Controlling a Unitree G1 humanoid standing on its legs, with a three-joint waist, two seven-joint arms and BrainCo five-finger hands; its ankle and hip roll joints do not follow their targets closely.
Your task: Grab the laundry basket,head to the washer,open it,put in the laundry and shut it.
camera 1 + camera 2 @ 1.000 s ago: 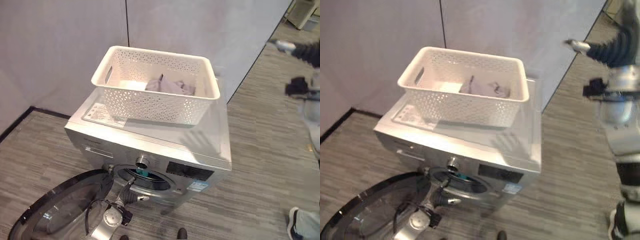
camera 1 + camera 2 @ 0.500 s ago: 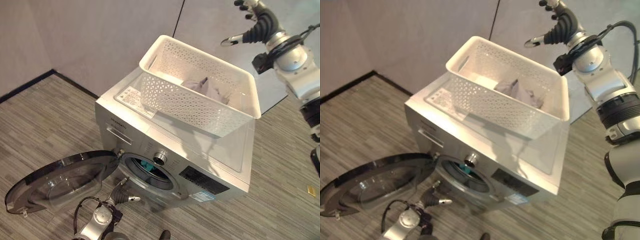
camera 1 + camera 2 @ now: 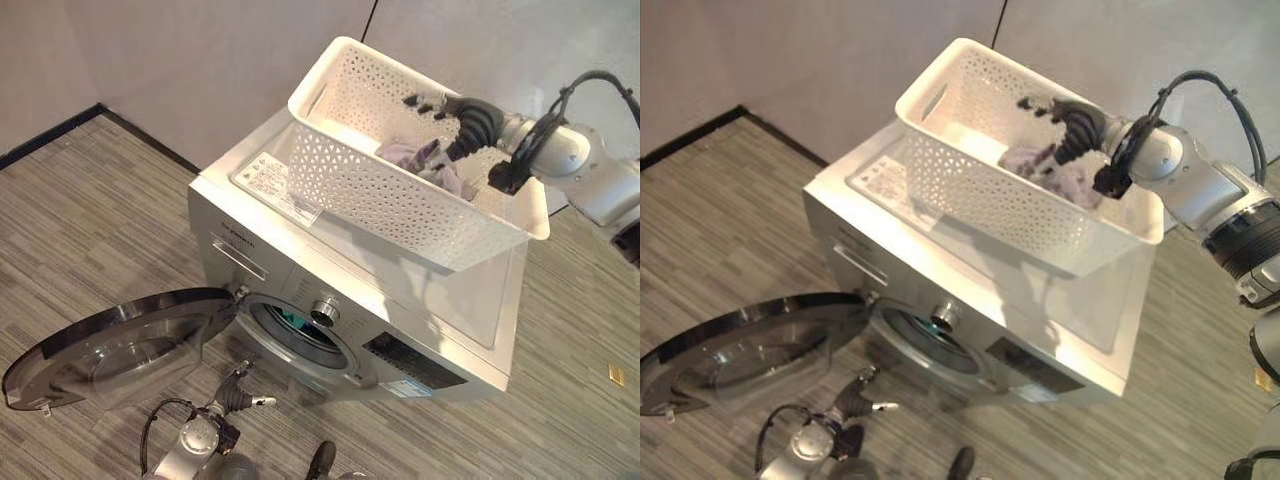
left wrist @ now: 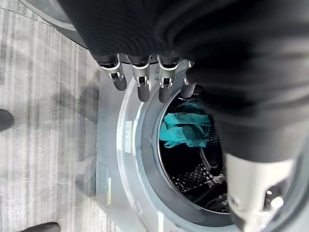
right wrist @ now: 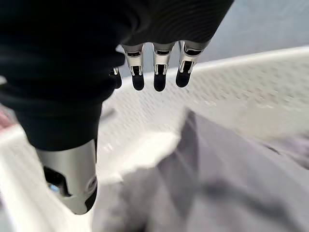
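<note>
white basket [image 3: 400, 195] overhangs the washer [image 3: 330, 290]; right hand [image 3: 1065, 118] open above grey laundry [image 3: 1045, 165], holding nothing.

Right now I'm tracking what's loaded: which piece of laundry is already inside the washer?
The teal cloth, lying in the drum behind the open door. The grey garment is in the white basket on top, under the open right hand.

Right hand [image 3: 1070, 118] reaches forward, fingers [image 5: 155, 72] straight; left hand [image 3: 236, 397] hangs low, open.
</note>
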